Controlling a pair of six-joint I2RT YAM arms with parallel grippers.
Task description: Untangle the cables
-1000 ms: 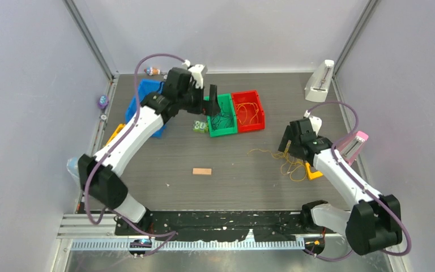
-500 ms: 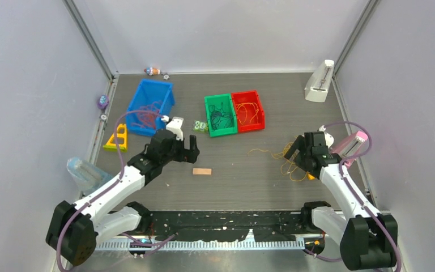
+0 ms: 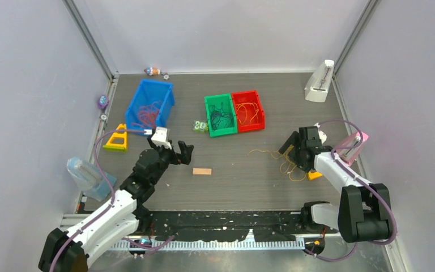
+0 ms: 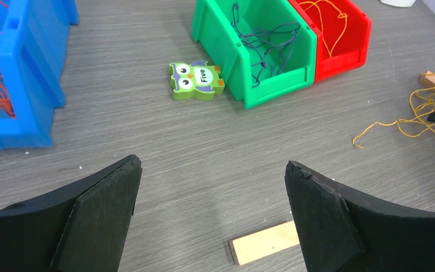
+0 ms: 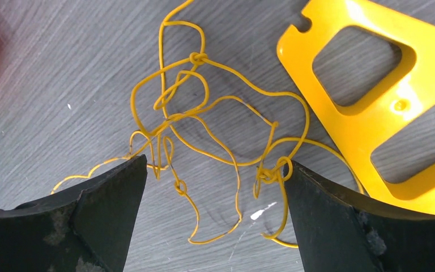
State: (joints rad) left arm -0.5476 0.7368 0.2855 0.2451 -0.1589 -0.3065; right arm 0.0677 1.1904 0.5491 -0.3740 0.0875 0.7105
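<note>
A loose yellow cable tangle [image 3: 286, 161] lies on the table at the right; it fills the right wrist view [image 5: 204, 124] with several knots. My right gripper [image 3: 292, 148] is open and empty just above it, its jaws [image 5: 216, 164] either side of the strands. My left gripper [image 3: 177, 152] is open and empty over the bare table [image 4: 212, 164]. A dark cable lies in the green bin [image 3: 221, 116] [image 4: 263, 42], a yellow-orange one in the red bin [image 3: 248, 111], and red-orange ones in the blue bin [image 3: 147, 110].
A small wooden block [image 3: 201, 171] [image 4: 263, 242] lies just in front of the left gripper. A green owl tile [image 3: 200, 126] sits beside the green bin. A yellow plastic piece [image 5: 374, 102] touches the tangle. A yellow triangle [image 3: 116, 139] and a clear bottle [image 3: 85, 173] lie left.
My left arm has pulled back from the green bin toward the near left and lowered, open. My right gripper has shifted slightly over the yellow tangle.
</note>
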